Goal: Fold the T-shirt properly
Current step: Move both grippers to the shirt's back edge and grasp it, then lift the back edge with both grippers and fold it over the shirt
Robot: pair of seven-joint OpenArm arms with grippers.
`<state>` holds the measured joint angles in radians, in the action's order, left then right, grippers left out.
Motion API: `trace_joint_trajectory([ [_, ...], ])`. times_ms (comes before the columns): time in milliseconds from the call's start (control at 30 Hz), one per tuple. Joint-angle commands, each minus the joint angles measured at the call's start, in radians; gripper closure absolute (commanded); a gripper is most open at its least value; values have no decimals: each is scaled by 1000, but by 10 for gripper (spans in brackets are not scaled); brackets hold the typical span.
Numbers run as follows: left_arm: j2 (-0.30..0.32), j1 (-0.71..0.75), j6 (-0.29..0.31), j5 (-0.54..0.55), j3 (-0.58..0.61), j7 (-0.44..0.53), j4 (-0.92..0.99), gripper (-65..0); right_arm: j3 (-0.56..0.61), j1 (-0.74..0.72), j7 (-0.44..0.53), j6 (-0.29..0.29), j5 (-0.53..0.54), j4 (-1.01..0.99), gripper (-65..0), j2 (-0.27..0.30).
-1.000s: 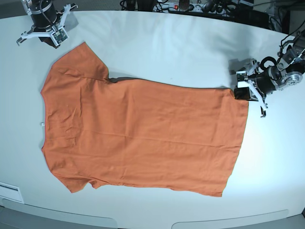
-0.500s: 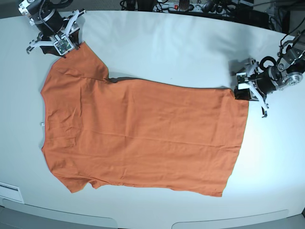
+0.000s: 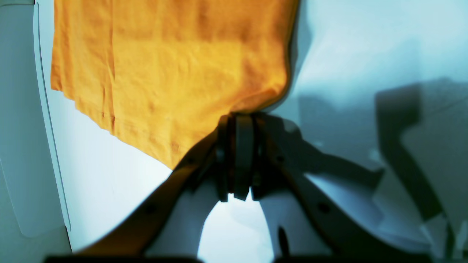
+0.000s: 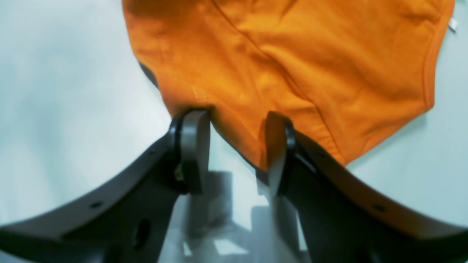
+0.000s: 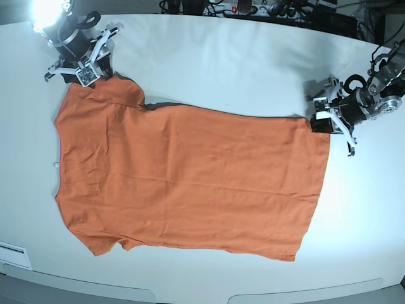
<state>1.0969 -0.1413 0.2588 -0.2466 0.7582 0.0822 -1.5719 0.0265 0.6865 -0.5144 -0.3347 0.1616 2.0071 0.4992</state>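
A pale, glossy tabletop (image 5: 228, 57) fills the scene, with cables and equipment along its far edge. An orange T-shirt (image 5: 183, 177) lies spread flat across it, neck toward the left of the base view and hem toward the right, with a small white tag (image 5: 55, 166) at the collar.

The left pincer (image 3: 237, 128) is clenched on the far corner of the hem; its jaws meet with orange cloth bunched between them.

The right pincer (image 4: 236, 146) stands with its jaws apart, straddling the tip of the far sleeve (the cloth lies between the two fingers, and one finger (image 4: 195, 146) touches its edge). It is not gripping the fabric.

The rest of the shirt lies between the two pincers.
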Motion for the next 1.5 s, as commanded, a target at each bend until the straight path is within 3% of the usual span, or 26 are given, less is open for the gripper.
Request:
trace_joint_trajectory([
  [0,19,-3,10,-3,-5,-5,-5,0,3,12,-27,-33,-8,-2,-282,11],
  [67,19,-3,10,-3,-5,-5,-5,0,3,12,-19,-48,-8,-2,-209,11],
  [133,19,-4,10,-3,-5,-8,-5,0,3,12,-20,-47,-9,0,-39,11],
  [167,20,-4,10,-3,-5,-9,-5,0,3,12,-20,-42,-9,3,0,11],
  [267,20,-4,10,-3,-5,-12,-6,0,3,12,-21,6,-34,34,0,11],
  [400,31,-3,11,-3,-5,-58,-42,0,0,21,-39,25,-135,98,0,14],
  [600,101,0,11,-1,-5,-61,-132,0,-1,79,-77,29,-275,144,0,31],
  [700,134,0,19,27,-5,-61,-180,0,-21,122,-103,71,-325,145,0,58],
  [767,153,6,18,48,-5,-61,-211,0,-55,154,-117,93,-324,145,0,69],
  [967,204,93,19,50,-5,-74,-312,0,-163,264,-117,91,-250,149,0,69],
  [1200,259,210,18,42,-5,-106,-422,0,-203,375,-138,76,-240,272,0,68],
  [1333,283,265,13,43,-5,-241,-509,0,-203,438,-151,86,-244,349,0,66],
  [1467,289,309,-41,42,-5,-377,-581,0,-203,470,-190,119,-244,349,0,66],
])
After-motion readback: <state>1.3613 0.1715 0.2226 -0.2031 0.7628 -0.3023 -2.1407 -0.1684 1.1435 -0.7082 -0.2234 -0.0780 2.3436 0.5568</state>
